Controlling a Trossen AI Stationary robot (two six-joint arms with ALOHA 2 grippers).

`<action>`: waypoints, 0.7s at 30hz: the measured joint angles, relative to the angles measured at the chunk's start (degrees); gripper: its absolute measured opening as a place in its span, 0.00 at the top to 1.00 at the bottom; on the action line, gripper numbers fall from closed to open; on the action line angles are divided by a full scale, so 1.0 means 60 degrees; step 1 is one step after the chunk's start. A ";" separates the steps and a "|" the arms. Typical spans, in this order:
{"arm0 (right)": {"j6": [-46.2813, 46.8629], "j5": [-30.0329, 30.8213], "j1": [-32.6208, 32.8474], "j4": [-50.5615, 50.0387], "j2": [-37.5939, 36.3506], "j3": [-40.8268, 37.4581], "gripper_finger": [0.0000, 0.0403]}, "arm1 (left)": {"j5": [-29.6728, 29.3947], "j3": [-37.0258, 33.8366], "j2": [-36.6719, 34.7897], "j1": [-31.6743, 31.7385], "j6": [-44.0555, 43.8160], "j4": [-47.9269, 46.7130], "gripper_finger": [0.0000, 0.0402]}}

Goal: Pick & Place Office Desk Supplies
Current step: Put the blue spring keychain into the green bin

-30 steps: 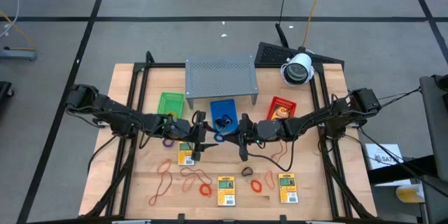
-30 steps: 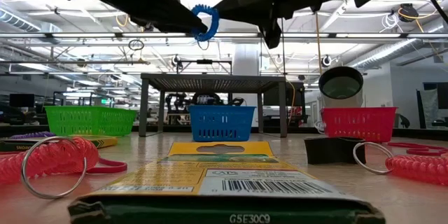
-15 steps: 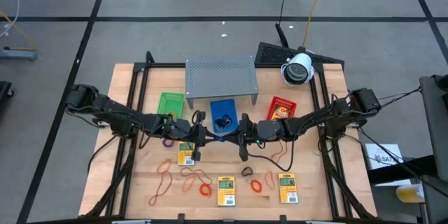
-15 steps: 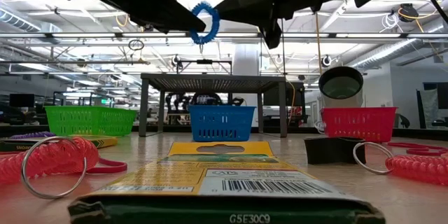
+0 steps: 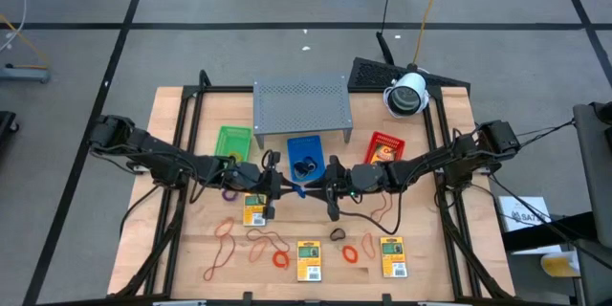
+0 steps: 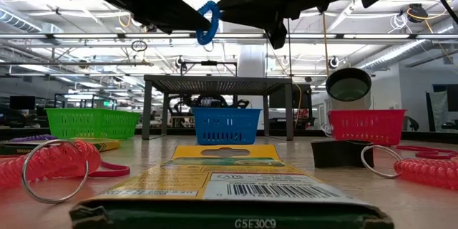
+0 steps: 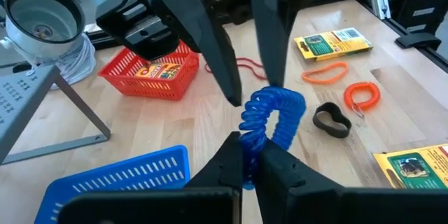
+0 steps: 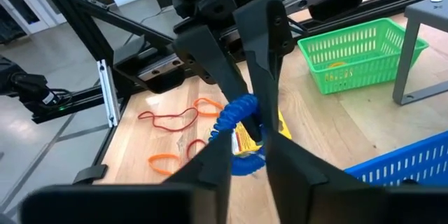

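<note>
Up in the air, two grippers met at a curly blue coil point(image 7: 271, 114).

The left gripper point(image 7: 250, 155) pinched the springy plastic coil between its dark pointed fingers, above the wooden table point(image 5: 182, 239) just in front of the blue tray point(image 5: 304, 146). The right gripper point(image 8: 246, 142) sat at the same coil, its fingers a little apart around it. Flat yellow packets point(image 5: 307, 259), thin orange bands point(image 5: 224, 229) and a curly red coil point(image 6: 50, 163) with a shiny ring lay on the table.
</note>
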 joint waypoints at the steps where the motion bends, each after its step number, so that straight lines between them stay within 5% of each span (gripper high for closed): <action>1: -0.0025 0.0003 -0.0024 0.0003 0.0000 0.0000 0.76 | -0.0001 0.0000 0.0000 0.0000 -0.0012 -0.0054 0.96; 11: -0.0843 0.0007 -0.0238 -0.0322 -0.0905 -0.0003 0.61 | -0.0821 0.0000 -0.0398 -0.0062 -0.0507 -0.1561 0.97; 21: -0.1430 0.0047 -0.0249 -0.2327 -0.2355 0.0000 0.63 | -0.2856 0.0000 -0.3464 -0.0418 -0.1710 -0.4511 0.97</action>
